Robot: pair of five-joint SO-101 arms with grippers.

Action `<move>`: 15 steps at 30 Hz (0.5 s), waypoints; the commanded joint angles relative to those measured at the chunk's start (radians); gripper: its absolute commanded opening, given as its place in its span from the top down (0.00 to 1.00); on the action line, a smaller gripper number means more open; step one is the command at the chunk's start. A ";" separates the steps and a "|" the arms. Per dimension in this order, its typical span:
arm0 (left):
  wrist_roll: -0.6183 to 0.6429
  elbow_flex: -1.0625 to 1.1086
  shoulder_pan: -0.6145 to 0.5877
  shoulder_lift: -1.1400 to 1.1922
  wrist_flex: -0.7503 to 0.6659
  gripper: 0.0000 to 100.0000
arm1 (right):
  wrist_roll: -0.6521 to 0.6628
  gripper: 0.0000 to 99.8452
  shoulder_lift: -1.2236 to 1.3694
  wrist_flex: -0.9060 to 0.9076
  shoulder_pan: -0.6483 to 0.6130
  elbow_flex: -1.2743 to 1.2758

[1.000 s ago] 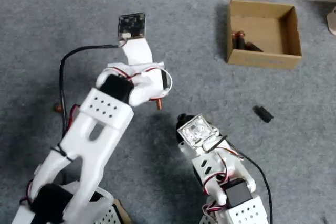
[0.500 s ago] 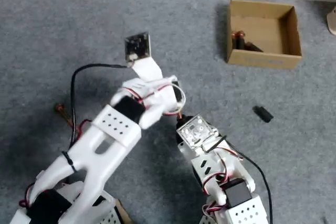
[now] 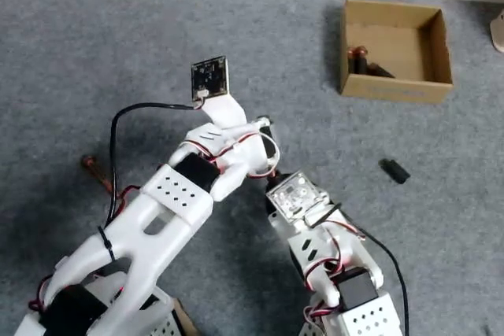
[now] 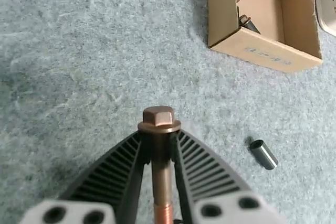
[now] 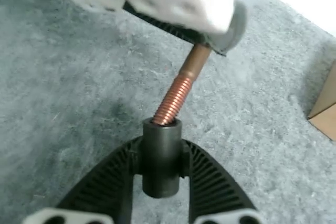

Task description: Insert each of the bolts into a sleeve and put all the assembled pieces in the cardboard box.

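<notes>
Bolt (image 5: 185,81) tip newly inside sleeve (image 5: 161,157), hidden.

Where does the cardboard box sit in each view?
High view: box at the carpet's far right.
Left wrist view: box beyond the gripped bolt.
Right wrist view: box, just a corner, past the bolt.
Shared landmark: the bolt, in both wrist views.
</notes>
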 commanded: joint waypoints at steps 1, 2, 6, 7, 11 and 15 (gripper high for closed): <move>0.000 -0.012 0.015 -0.065 0.068 0.99 | -0.009 1.00 -0.016 -0.067 0.070 -0.001; 0.000 -0.010 0.015 -0.081 0.081 0.99 | -0.009 1.00 -0.016 -0.067 0.081 -0.001; -0.068 -0.010 0.027 -0.173 0.195 0.99 | -0.011 1.00 -0.016 -0.067 0.093 -0.001; -0.092 -0.008 0.041 -0.197 0.221 0.99 | -0.014 1.00 -0.016 -0.067 0.096 -0.002; -0.158 0.048 0.084 -0.255 0.273 0.99 | -0.080 1.00 -0.016 -0.067 0.097 -0.004; -0.207 0.168 0.096 -0.263 0.173 0.99 | -0.091 1.00 -0.016 -0.067 0.097 -0.004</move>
